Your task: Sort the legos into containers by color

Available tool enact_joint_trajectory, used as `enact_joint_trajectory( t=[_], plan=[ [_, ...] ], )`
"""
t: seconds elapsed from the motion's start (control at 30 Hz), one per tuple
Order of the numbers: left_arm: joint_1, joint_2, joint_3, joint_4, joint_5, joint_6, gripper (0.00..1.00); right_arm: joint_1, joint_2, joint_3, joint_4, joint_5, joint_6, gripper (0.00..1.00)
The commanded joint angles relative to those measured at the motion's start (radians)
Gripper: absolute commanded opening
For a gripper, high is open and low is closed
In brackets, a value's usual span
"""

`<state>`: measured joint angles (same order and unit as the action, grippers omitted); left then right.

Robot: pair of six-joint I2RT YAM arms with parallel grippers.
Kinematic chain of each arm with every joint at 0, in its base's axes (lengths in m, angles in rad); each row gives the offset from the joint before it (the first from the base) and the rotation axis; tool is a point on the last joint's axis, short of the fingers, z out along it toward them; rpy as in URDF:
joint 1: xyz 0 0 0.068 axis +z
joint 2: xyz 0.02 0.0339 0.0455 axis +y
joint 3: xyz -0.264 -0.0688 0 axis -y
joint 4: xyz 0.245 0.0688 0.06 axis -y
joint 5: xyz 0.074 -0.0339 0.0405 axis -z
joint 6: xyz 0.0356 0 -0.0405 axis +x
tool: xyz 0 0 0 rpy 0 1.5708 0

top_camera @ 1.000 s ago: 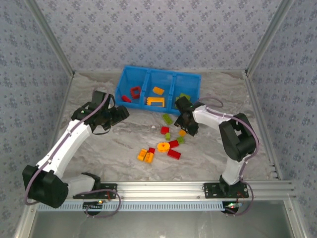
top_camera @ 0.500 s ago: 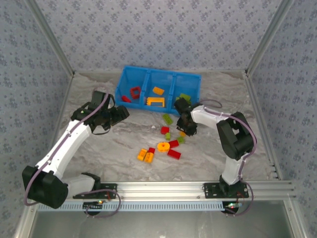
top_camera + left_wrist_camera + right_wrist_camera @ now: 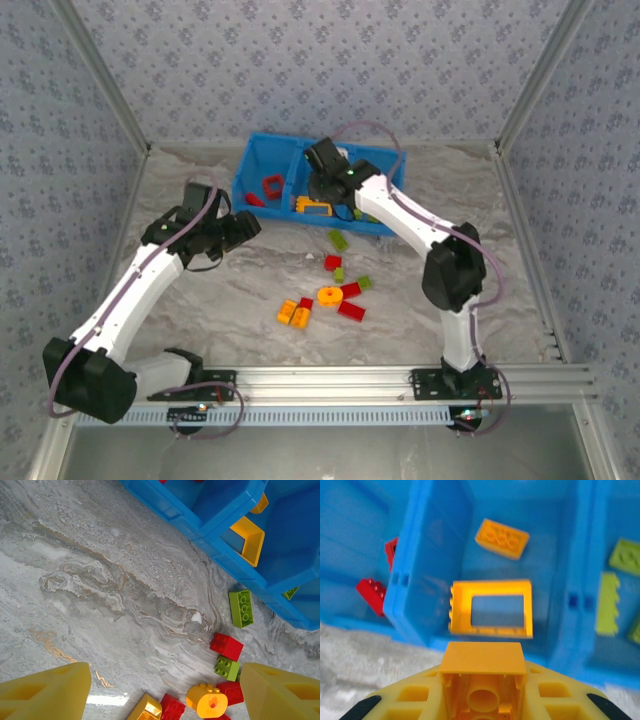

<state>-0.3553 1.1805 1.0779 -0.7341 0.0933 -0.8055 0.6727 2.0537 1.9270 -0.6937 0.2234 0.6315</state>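
Holding the held brick [image 3: 482, 662] pinched between closed jaws in the right tool [image 3: 482, 700], I'm looking down over the blue bin [image 3: 415, 625]. The drop turns on one relation. The held brick hangs about over the bin's near wall, and the middle compartment [image 3: 545, 580] lies just ahead of it, toward the far edge of the surface [image 3: 230, 290]. That compartment has a yellow frame [image 3: 490, 609] lying flat by its near wall and an orange brick [image 3: 501, 538] further in (so by colour it reads as the right home). As far as I can tell, the held brick's wider side runs along the near wall, square with the compartment. I judge a short push forward is needed before letting go, or it may clip the wall and fall outside. The left tool [image 3: 235, 228] hangs empty above the surface with its jaws wide apart, off the bin's near left corner. The loose legos [image 3: 338, 292] lie toward the middle of the surface, between the two arms.
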Motion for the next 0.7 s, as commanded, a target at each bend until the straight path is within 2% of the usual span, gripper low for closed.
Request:
enact_joint_trajectory(
  t=[0.0, 0.17, 0.37, 0.67],
  plan=[
    [-0.002, 0.004, 0.02, 0.01, 0.007, 0.001, 0.79, -0.031, 0.135, 0.119, -0.013, 0.024, -0.145, 0.29],
    [-0.001, -0.005, 0.016, -0.009, 0.007, 0.014, 0.79, -0.089, 0.272, 0.267, 0.046, -0.013, -0.145, 0.31],
    [0.002, -0.012, 0.014, -0.022, 0.012, 0.022, 0.79, -0.112, 0.49, 0.568, -0.067, -0.045, -0.142, 0.32],
    [0.019, -0.015, 0.019, -0.033, 0.016, 0.028, 0.79, -0.097, 0.612, 0.669, -0.013, -0.044, -0.155, 0.34]
  ],
)
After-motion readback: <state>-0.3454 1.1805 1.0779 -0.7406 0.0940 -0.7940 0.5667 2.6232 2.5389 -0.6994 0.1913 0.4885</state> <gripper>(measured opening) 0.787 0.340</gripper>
